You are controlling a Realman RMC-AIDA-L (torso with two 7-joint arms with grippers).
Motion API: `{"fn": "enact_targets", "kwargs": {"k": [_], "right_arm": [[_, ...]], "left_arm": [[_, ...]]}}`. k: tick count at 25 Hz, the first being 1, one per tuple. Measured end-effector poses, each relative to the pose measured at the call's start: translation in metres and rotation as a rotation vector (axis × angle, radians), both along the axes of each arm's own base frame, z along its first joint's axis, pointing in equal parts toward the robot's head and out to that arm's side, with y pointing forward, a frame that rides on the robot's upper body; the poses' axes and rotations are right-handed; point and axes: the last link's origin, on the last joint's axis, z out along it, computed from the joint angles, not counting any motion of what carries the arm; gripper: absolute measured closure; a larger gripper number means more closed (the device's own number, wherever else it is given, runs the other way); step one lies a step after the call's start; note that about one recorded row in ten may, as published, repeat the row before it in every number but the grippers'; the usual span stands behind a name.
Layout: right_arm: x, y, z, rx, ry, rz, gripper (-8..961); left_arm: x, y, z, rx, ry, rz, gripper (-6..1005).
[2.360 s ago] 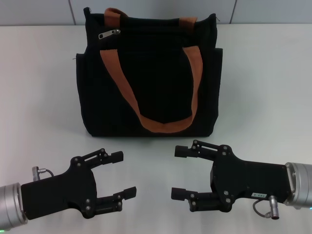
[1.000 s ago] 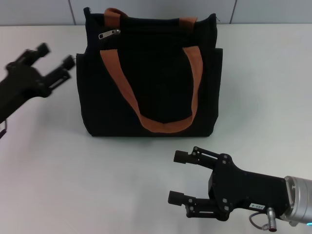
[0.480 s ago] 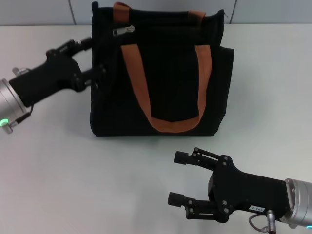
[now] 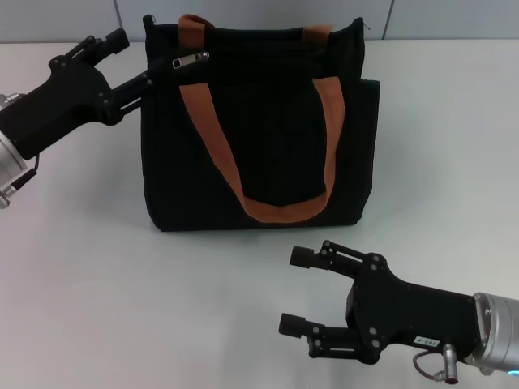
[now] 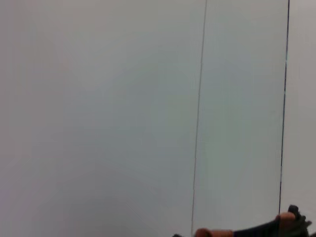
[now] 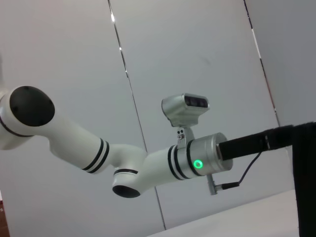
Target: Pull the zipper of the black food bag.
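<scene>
Two black grippers share the head view with one boxy black fabric food bag [image 4: 259,130], which stands upright in the upper middle of the frame on a white table [image 4: 81,267]. Orange-brown strap handles [image 4: 268,207] loop down the bag's front face. The small silver metal zipper pull tab [image 4: 188,60] lies on the zip line near the bag's upper left corner, tilted slightly.

The left gripper [image 4: 134,61] reaches in from the upper left of the frame, its fingers spread apart and holding nothing. One finger points past the bag's top corner, and the other finger's tip sits at the bag's upper left edge, just beside the pull tab; whether it touches the fabric cannot be told.

The right gripper [image 4: 296,292] hangs in the lower right of the frame, well apart from the bag, its fingers spread wide and empty.

From the right wrist view, the left arm's white segments [image 6: 98,148] and a green light show against a grey panelled wall [image 6: 197,49].
</scene>
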Motion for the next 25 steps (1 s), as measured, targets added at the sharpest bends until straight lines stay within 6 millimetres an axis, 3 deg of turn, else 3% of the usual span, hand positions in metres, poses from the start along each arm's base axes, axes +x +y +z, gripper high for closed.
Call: {"fn": "enact_targets", "kwargs": {"k": [5,11,19,25], "right_arm": [[-0.002,0.004,0.001,0.014,0.005,-0.003,149],[-0.003,0.008,0.001,0.024,0.002,-0.005,152],[-0.007,0.012,0.001,0.020,0.007,0.015,157],[-0.006,0.011,0.000,0.020,0.003,0.007,160]], "left_arm": [[-0.010,-0.005,0.012,0.015,0.099,-0.014,227],[-0.012,-0.007,0.008,-0.040,0.192,-0.042,236],[0.009,0.011,-0.014,-0.092,0.284,-0.102,248],[0.015,0.019,-0.008,-0.035,0.220,-0.076,257]]}}
